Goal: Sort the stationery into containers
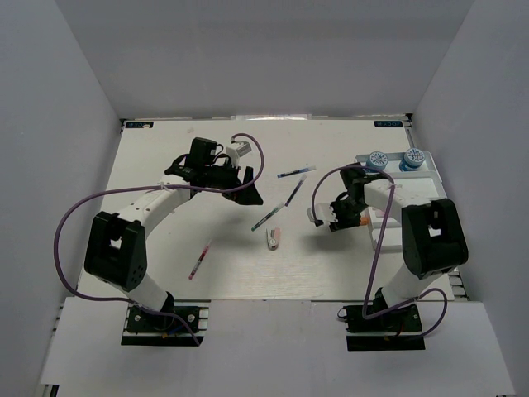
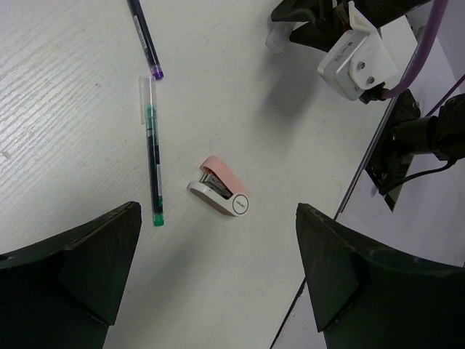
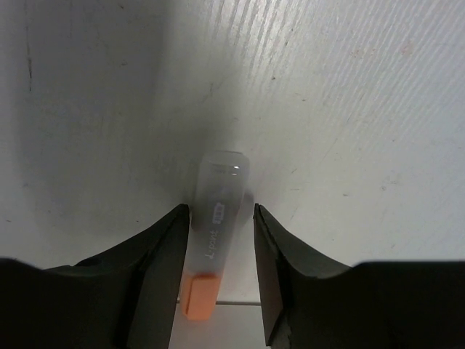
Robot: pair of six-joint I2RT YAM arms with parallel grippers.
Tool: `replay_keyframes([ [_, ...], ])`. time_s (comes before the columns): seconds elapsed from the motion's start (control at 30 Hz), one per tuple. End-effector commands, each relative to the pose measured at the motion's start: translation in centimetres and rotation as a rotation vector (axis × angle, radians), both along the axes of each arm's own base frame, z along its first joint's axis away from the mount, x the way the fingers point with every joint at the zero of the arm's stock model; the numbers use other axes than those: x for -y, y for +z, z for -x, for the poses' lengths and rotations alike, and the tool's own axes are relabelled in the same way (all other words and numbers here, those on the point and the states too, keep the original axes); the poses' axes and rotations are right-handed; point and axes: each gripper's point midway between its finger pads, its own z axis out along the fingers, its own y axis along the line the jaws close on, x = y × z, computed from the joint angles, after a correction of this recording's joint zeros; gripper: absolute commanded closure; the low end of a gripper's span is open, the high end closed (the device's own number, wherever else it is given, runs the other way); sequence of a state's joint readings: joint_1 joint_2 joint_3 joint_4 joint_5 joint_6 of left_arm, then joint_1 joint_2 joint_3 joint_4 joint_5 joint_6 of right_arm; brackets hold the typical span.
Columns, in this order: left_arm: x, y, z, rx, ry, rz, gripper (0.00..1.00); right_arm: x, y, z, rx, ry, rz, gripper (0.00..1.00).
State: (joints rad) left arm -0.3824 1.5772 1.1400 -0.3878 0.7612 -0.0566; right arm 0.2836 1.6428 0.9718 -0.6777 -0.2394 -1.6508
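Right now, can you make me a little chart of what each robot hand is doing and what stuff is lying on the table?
left gripper: open, holding nothing
right gripper: closing on an orange highlighter, one finger on each side
loose on the table: pink stapler, green pen, purple-tipped pen, red pen, dark pen
white tray: on the right side, by the right arm

We see white arm links [image 1: 153,203], black joint housings [image 1: 116,248], looping purple cables [image 1: 56,244], black-fingered left hand [image 2: 218,251] and right hand [image 3: 220,218], black bolted base plates [image 1: 157,324].
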Motion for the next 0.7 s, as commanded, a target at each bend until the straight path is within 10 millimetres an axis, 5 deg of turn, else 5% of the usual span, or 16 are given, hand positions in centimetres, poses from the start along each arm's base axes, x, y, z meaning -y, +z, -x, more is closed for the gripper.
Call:
replay_keyframes([
  [0.0,-0.1,1.2,-0.1,0.045,-0.004,0.013,0.04,-0.2,-0.2,-0.3,-0.005,-0.015,0.004,0.54],
  [0.2,0.0,1.4,-0.3,0.042,-0.002,0.017,0.04,0.0,-1.0,1.0,-0.036,-0.016,0.011,0.58],
  [0.37,0.0,1.3,-0.2,0.039,-0.002,0.016,0.04,-0.5,-0.8,1.6,-0.059,-0.021,0.009,0.82],
  [0.47,0.0,1.4,-0.2,0.045,0.001,0.017,0.04,-2.0,1.3,1.5,-0.052,-0.031,-0.035,0.9],
  [0.67,0.3,1.9,-0.6,0.043,0.011,0.035,0.05,-8.4,8.1,1.0,0.009,-0.005,-0.195,1.0],
])
